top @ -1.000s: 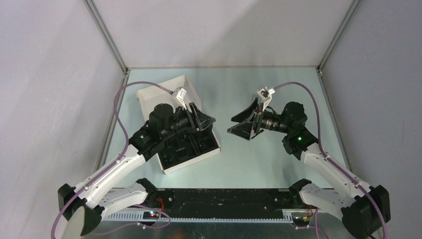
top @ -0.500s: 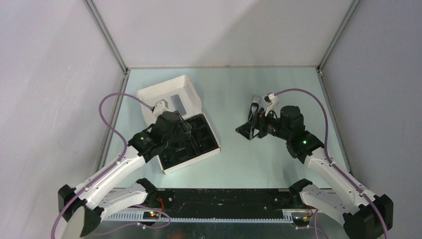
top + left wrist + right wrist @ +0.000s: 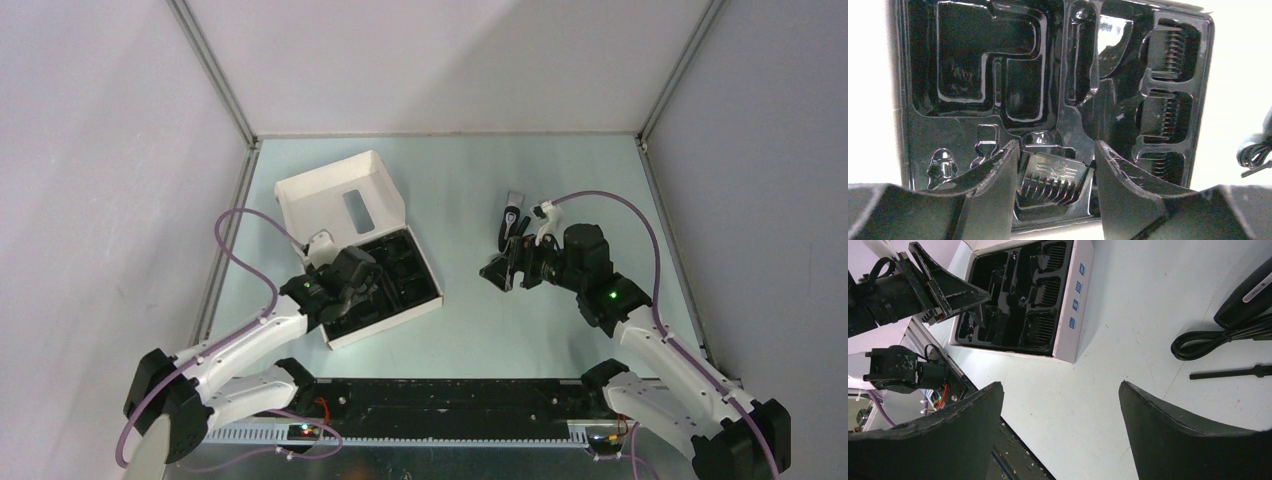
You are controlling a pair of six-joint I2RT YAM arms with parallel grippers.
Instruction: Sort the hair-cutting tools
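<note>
You're holding the left gripper [image 3: 1054, 151] apart around the comb attachment [image 3: 1050, 179] in the tray [image 3: 973, 75], right gripper [image 3: 1060, 387] hanging apart near the cord [image 3: 1208, 342]

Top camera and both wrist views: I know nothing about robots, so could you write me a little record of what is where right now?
box: white box on the table, lid open, black tray inside
side slots: toothed combs seated
left tool: low over the tray, fingers flanking a small comb attachment; whether it grips is unclear
right tool: open, empty, above bare table
outside the box: clipper, cord and thin brush lying close together on the table
</note>
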